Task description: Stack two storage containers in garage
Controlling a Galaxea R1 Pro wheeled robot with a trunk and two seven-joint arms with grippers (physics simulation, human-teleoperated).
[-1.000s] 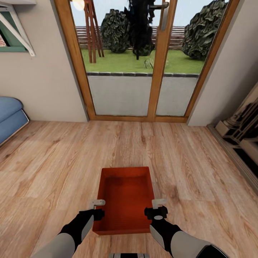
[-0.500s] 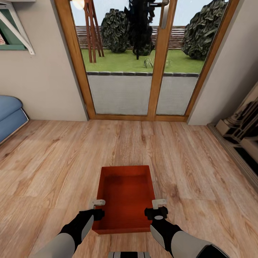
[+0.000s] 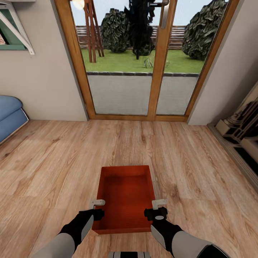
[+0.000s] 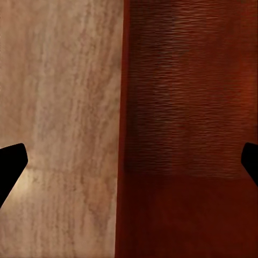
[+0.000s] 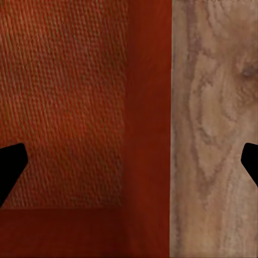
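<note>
One orange-red storage container (image 3: 127, 193) lies on the light wood-plank floor of the living room, just ahead of me. My left gripper (image 3: 97, 208) stands open over the container's left wall near its front corner. My right gripper (image 3: 158, 208) is open over the right wall. In the left wrist view the open left gripper (image 4: 129, 164) straddles the wall, with the ribbed container (image 4: 188, 107) on one side and planks on the other. The right wrist view has the open right gripper (image 5: 129, 164) over the wall of the container (image 5: 64, 107). The garage is out of view.
Wood-framed glass doors (image 3: 143, 61) fill the far wall, with a garden behind them. A blue sofa (image 3: 9, 114) sits at the far left. A pale stepped unit (image 3: 243, 129) lines the right wall. Plank floor (image 3: 179, 154) stretches around the container.
The whole picture has shifted very slightly, so the camera has moved. Both grippers and the container keep the same places relative to each other.
</note>
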